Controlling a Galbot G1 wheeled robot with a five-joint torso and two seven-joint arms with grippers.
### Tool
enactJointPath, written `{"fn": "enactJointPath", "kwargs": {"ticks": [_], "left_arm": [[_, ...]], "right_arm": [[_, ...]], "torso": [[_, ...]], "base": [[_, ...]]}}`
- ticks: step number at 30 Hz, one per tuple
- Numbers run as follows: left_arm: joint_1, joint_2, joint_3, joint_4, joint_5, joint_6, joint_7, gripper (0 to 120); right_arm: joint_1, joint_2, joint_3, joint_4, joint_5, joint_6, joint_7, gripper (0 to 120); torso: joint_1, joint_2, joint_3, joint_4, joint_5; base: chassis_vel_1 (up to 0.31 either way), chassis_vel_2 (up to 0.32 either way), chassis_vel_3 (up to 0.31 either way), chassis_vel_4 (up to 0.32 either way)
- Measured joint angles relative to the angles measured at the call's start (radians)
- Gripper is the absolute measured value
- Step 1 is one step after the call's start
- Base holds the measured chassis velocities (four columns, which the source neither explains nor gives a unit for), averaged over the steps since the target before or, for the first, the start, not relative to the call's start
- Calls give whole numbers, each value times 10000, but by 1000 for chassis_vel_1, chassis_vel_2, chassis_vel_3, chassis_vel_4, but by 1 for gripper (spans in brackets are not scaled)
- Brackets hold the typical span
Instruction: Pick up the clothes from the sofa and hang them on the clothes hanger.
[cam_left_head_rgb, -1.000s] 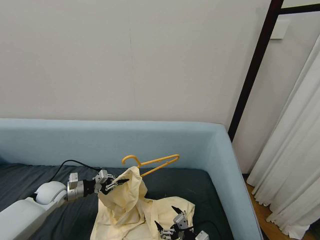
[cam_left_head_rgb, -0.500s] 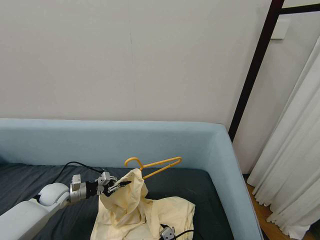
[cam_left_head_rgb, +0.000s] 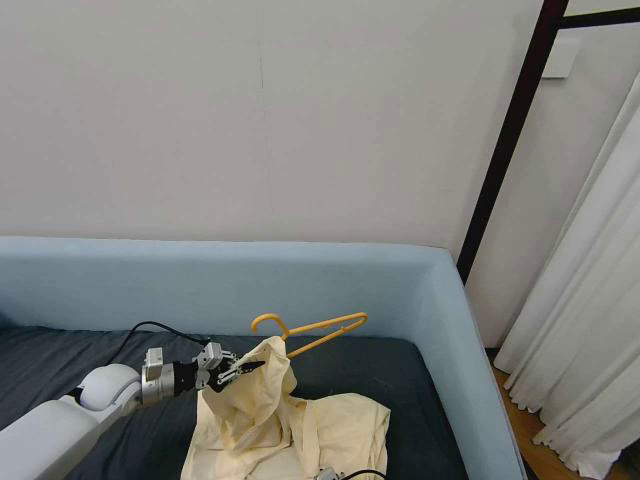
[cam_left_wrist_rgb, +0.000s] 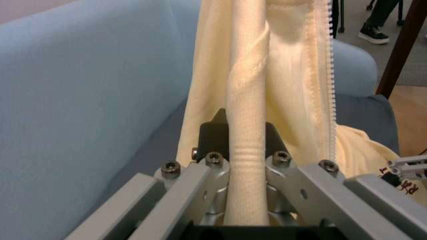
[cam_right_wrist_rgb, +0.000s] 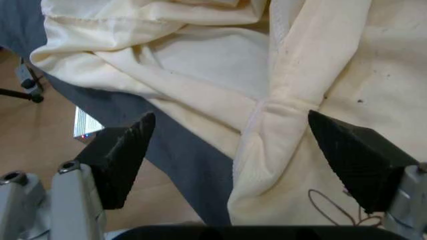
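Observation:
A cream zip-up garment (cam_left_head_rgb: 270, 425) lies bunched on the sofa's dark seat (cam_left_head_rgb: 60, 350), its top lifted. My left gripper (cam_left_head_rgb: 237, 369) is shut on the raised ribbed edge of the garment (cam_left_wrist_rgb: 248, 125); the left wrist view shows the jaws of that gripper (cam_left_wrist_rgb: 245, 137) pinching the ribbed band, with the zipper (cam_left_wrist_rgb: 328, 75) beside it. A yellow hanger (cam_left_head_rgb: 312, 330) sticks out of the lifted fabric, hook toward the left. My right gripper (cam_right_wrist_rgb: 230, 125) hovers open over the garment's lower folds (cam_right_wrist_rgb: 200, 60), touching nothing.
The light blue sofa back (cam_left_head_rgb: 200, 275) and right armrest (cam_left_head_rgb: 455, 360) enclose the seat. A black clothes rack post (cam_left_head_rgb: 500, 160) rises behind the armrest. White curtains (cam_left_head_rgb: 590, 330) hang at the right over wooden floor (cam_left_head_rgb: 530, 440).
The right gripper has dropped below the head view's lower edge. My left gripper, the held garment and the hanger have shifted slightly to the right.

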Motion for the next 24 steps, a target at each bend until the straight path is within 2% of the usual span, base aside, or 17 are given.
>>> {"fn": "enactJointPath", "kwargs": {"ticks": [1,4,6,10,11,15,17,24], "left_arm": [[0,0,0,0,0,0,0,1],[3,-15,-8,43,2,2,5,1],[15,-29,-20,44,7,2,9,1],[86,-95,-40,-1,25,7,111,1],[86,-95,-40,-1,25,7,111,1],[51,-141,-39,20,38,11,190,1],[24,-163,-34,54,38,11,190,1],[-110,-342,76,226,37,12,205,1]], "right_arm": [[0,0,0,0,0,0,0,86],[-67,97,-25,-129,-7,-3,74,72],[-64,106,-24,-164,-8,-3,98,68],[-9,160,80,-389,-40,-1,209,50],[-9,160,80,-389,-40,-1,209,50],[-84,42,219,-226,-139,25,199,34],[-114,-4,231,-133,-154,39,186,36],[-182,66,297,-193,-87,45,399,65]], "torso": [[0,0,0,0,0],[0,0,0,0,0],[0,-1,0,0,0],[0,0,0,0,0],[0,0,0,0,0],[0,-1,0,0,1],[0,0,0,0,1],[0,0,0,-1,1]], "base": [[0,0,0,0],[0,0,0,0],[0,0,0,0],[0,0,0,0],[0,0,0,0],[0,0,0,0],[0,0,0,0],[0,0,0,0]]}}
